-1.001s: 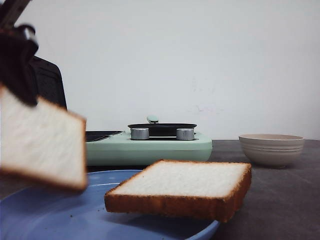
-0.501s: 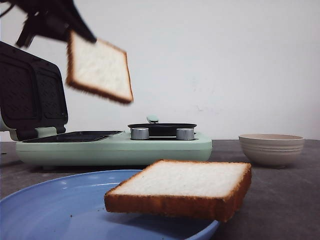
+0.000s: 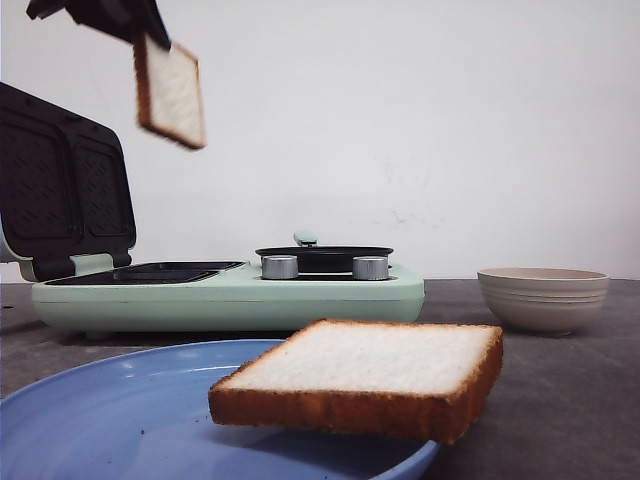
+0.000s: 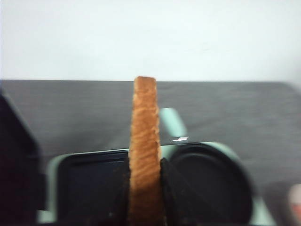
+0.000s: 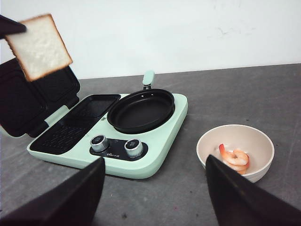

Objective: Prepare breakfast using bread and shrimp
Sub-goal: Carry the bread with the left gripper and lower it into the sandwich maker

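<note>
Above the ridged grill plate (image 5: 70, 126), left end effector (image 4: 145, 188) pinches square, golden-crusted bread (image 3: 170, 90).

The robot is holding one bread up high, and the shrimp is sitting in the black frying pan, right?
Not quite. The left gripper does hold one bread slice up high, but the shrimp lies in the beige bowl, not the black pan, which is empty. The right wrist view shows it.

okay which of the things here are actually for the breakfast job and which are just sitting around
For the job:
- bread slice held in the left gripper
- second slice on the blue plate
- shrimp in the bowl
- green cooker, lid open, with its grill plate and pan

Just there:
- right gripper, open and idle
- knobs
</note>
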`<move>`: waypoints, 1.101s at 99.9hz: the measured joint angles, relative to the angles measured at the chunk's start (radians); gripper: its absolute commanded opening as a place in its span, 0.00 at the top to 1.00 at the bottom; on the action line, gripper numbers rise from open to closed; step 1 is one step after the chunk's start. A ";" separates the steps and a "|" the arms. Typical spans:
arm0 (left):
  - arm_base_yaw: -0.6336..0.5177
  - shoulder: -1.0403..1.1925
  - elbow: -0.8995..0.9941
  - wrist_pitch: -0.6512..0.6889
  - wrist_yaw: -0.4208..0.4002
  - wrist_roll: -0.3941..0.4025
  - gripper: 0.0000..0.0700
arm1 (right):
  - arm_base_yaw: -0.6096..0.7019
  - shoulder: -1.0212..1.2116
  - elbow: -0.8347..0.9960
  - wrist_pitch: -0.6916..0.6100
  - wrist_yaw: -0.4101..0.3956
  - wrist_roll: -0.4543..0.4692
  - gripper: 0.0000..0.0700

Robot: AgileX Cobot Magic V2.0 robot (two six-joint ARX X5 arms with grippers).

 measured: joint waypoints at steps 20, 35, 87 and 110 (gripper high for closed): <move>-0.051 0.109 0.020 0.025 -0.199 0.132 1.00 | 0.000 0.024 0.000 0.000 0.002 0.000 0.40; -0.100 0.214 0.052 0.031 -0.343 0.238 1.00 | 0.000 0.060 0.000 0.000 0.002 0.000 0.40; -0.198 0.499 0.249 0.031 -0.583 0.690 1.00 | 0.000 0.111 0.000 -0.015 0.002 -0.026 0.40; -0.198 0.552 0.249 0.023 -0.594 0.796 1.00 | 0.000 0.111 0.000 -0.015 0.002 -0.037 0.40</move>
